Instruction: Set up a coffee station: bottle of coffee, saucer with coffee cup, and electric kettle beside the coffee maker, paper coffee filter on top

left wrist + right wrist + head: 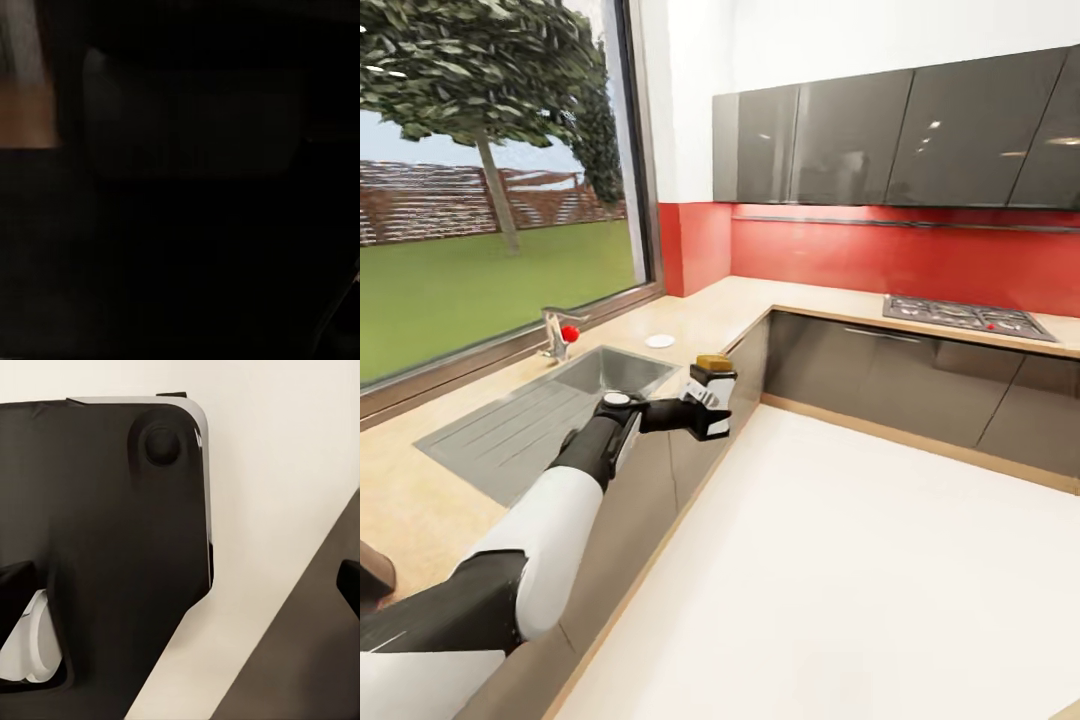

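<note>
Head view has my left gripper (712, 392) with its jaws clamped on the bottle of coffee (713, 375), carried beside the bench (780, 300) by the sink (605, 372). No coffee maker in sight; everything remains. My right jaws' state I cannot tell.

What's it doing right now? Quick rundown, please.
Left gripper shut on bottle of coffee, held at the countertop edge beside the sink. Right gripper state unclear. Nothing blocking ahead.

The beige countertop (760, 300) runs along the window and turns the corner; beyond the left gripper (712, 385) a sink (595, 372) is sunk in it; past that lies a small white disc (659, 341); a hob (967, 318) sits far right.
</note>
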`<state>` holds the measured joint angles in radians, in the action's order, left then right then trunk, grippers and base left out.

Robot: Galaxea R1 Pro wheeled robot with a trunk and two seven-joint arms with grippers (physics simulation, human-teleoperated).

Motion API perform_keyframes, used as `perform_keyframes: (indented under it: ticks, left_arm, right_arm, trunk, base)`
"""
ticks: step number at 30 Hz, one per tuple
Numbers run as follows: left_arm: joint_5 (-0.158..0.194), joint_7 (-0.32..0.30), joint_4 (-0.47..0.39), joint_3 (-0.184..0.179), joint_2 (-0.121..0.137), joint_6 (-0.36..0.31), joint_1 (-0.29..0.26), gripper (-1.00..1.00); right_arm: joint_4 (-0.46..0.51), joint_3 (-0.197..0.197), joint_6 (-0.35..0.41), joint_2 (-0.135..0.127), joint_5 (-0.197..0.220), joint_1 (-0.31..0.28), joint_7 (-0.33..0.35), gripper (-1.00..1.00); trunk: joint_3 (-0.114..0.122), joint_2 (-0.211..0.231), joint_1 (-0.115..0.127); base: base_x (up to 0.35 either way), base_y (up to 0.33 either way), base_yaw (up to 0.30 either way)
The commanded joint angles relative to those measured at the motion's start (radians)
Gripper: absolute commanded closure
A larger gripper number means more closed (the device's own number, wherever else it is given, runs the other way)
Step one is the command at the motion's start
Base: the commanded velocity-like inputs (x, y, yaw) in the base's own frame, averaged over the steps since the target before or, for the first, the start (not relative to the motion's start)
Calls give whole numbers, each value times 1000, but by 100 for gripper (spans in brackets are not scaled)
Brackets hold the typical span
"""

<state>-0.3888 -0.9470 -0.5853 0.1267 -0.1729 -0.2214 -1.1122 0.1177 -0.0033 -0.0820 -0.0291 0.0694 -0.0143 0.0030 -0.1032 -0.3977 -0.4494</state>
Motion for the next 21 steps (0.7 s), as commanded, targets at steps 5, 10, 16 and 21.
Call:
perform_keyframes:
  ticks: [5,10,16,21]
  left_arm:
    - [-2,-27,-1,9,-2,69,105,100]
    - [-2,-27,-1,10,-2,158,219,100]
    - [-6,-22,-1,9,-2,284,386,100]
    - [-13,63,-1,8,-2,444,617,100]
  right_arm:
    - [-1,0,-6,0,7,-1,0,-100]
    - [-1,0,-7,0,7,-1,0,-100]
    - [-1,1,-7,0,7,-1,-1,-100]
    - [35,5,-8,4,6,-1,0,-100]
  trunk:
    - [-2,-2,-1]
    - [-2,-2,-1]
    - [-2,-2,-1]
    - [-2,-2,-1]
  base:
    - [0,0,-267]
    - [0,0,-267]
    - [0,0,-100]
    - [0,0,-3]
